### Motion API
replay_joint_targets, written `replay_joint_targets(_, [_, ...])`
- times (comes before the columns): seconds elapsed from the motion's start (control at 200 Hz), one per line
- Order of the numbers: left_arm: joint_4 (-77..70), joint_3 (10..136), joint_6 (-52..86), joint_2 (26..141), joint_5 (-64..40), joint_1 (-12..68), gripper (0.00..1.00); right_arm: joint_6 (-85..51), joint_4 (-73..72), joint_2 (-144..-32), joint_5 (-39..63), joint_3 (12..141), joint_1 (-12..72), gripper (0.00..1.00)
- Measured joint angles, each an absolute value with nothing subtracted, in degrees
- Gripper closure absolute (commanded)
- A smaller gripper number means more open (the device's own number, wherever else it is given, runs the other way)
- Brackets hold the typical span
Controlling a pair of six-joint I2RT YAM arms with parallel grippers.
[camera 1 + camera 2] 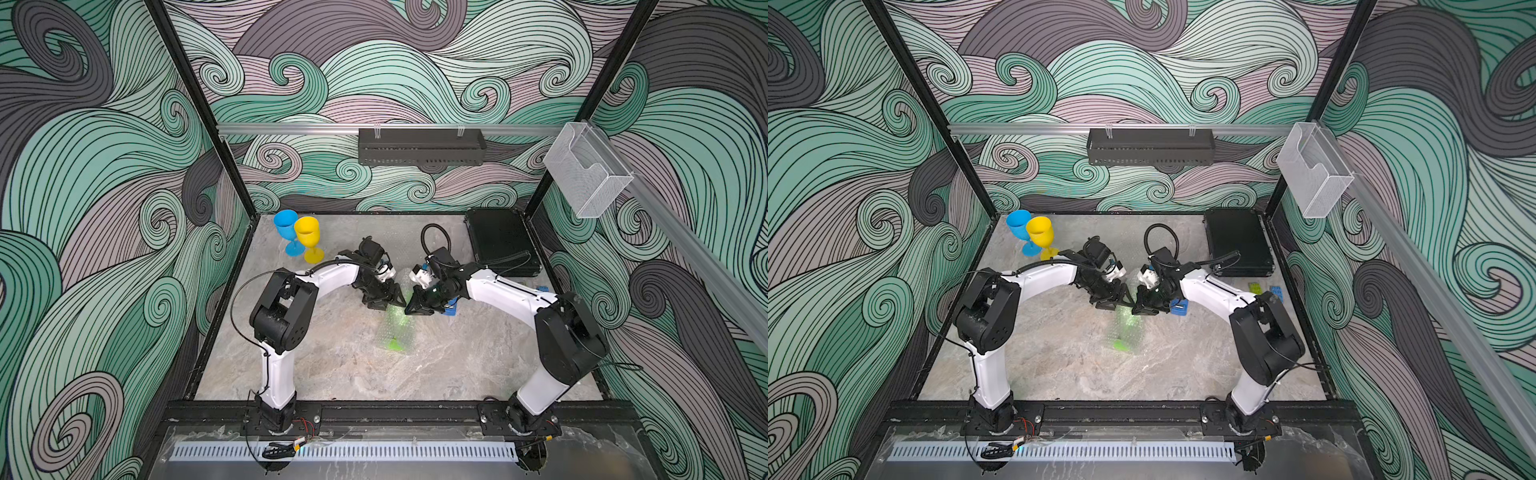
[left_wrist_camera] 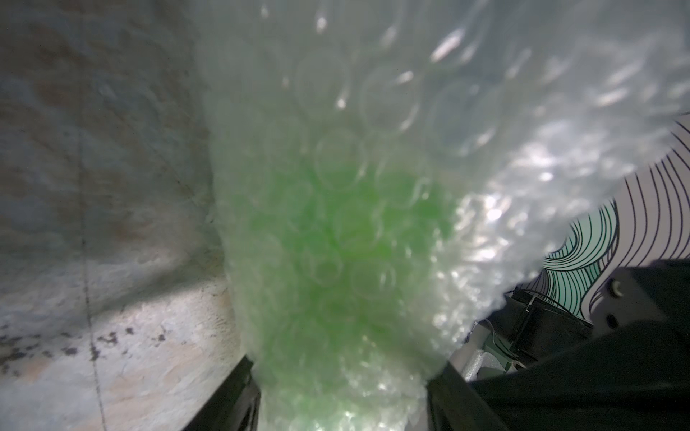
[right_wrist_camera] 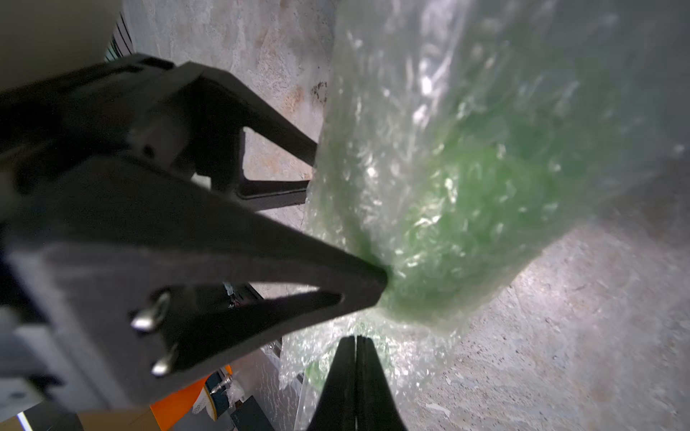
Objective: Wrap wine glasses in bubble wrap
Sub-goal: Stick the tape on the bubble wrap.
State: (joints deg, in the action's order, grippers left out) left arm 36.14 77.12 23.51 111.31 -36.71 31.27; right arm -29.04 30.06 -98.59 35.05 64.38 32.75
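The green wine glass [image 1: 393, 343] lies in the middle of the table inside a roll of bubble wrap [image 1: 388, 328], its foot towards the front edge. It shows as a green blur through the bubble wrap [image 2: 336, 231] in the left wrist view. My left gripper [image 2: 343, 395] is shut on the far end of this wrapped glass, a finger on each side. My right gripper [image 3: 356, 345] is shut, its tips pinching loose bubble wrap [image 3: 403, 347] at the same end. In both top views the two grippers [image 1: 392, 304] [image 1: 410, 309] meet there. The blue glass [image 1: 286, 226] and yellow glass [image 1: 306, 233] stand bare at the back left.
A blue tape dispenser [image 1: 451, 311] lies just behind my right gripper. A black case [image 1: 498, 243] fills the back right corner, with small blue [image 1: 1276, 292] and green [image 1: 1254, 286] pieces in front of it. A black wall tray [image 1: 419, 145] and a mesh basket [image 1: 586, 176] hang above.
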Motion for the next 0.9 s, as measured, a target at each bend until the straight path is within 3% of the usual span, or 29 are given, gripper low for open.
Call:
replay_joint_targets(0.385, [36.42,77.12,23.55,111.31,-36.49,31.24,0.35,-29.39,30.41,-101.51,36.73,65.63,33.43,0.91])
replay_joint_targets(0.681, [37.6,77.84,25.3,111.09,-37.06,31.33,0.21,-28.47,30.94,-89.91,34.87,59.79,30.41,0.71])
replay_joint_targets(0.896, [39.4,81.01,26.15,107.81,-38.37,31.14,0.09,-27.33,31.27,-85.01,33.58,55.88,25.43,0.47])
